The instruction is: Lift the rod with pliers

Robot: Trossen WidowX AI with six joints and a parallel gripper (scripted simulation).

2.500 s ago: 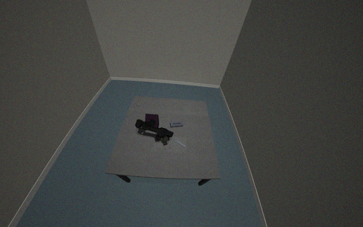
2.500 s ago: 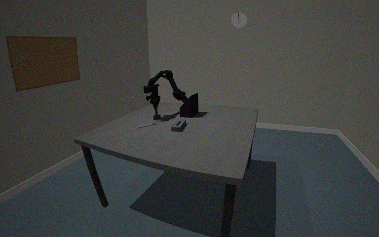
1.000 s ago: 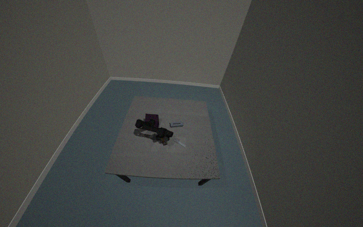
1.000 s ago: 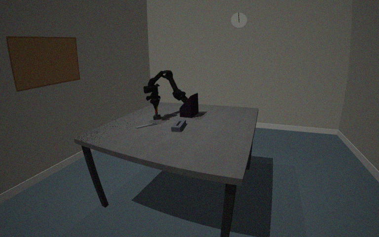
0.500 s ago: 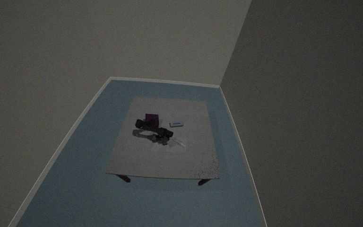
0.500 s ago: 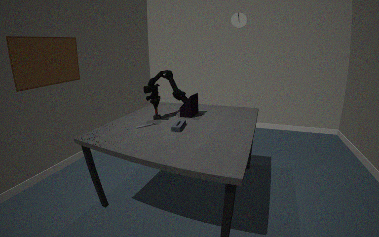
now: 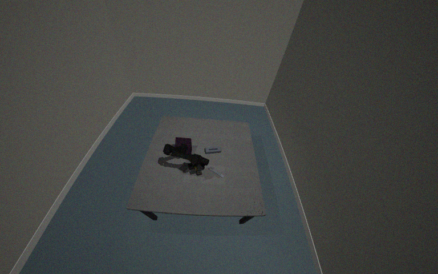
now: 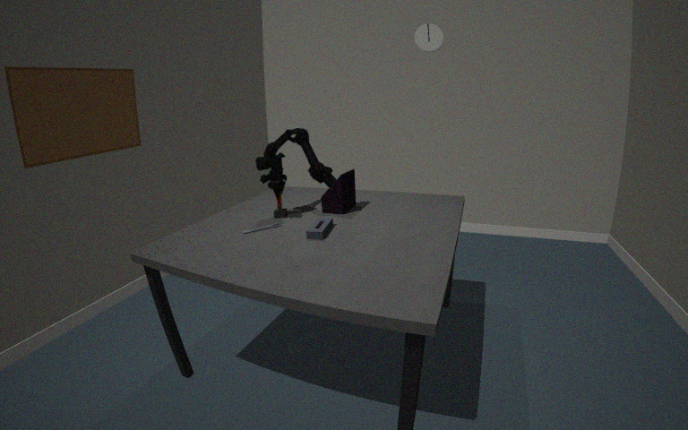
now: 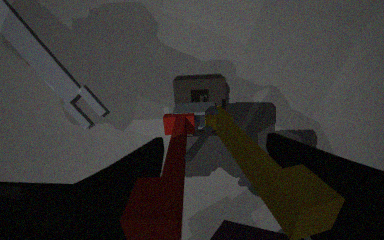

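Note:
The locking pliers (image 8: 279, 202) (image 9: 172, 150) stand upright at the holster, one red handle and one yellow, both pointing up. My gripper (image 7: 195, 167) (image 8: 278, 195) (image 9: 215, 141) is over them with its black fingers pressed on the outer sides of the two handles, which stand well apart. The holster (image 7: 199, 173) (image 8: 280, 213) (image 9: 183, 90) is a small grey block with a dark square opening; the jaws' lower ends are hard to make out there. The light grey channel block (image 7: 212, 152) (image 8: 314, 236) lies on the table with a dark slot on top. The rod cannot be told apart inside the slot.
A light grey bar with a forked end (image 7: 217, 172) (image 8: 261, 228) (image 9: 47, 65) lies flat near the holster. A dark purple block (image 7: 183, 141) (image 8: 340, 196) with a slanted top stands by the arm's base. The table (image 7: 200, 197) (image 8: 375, 263) carries them all.

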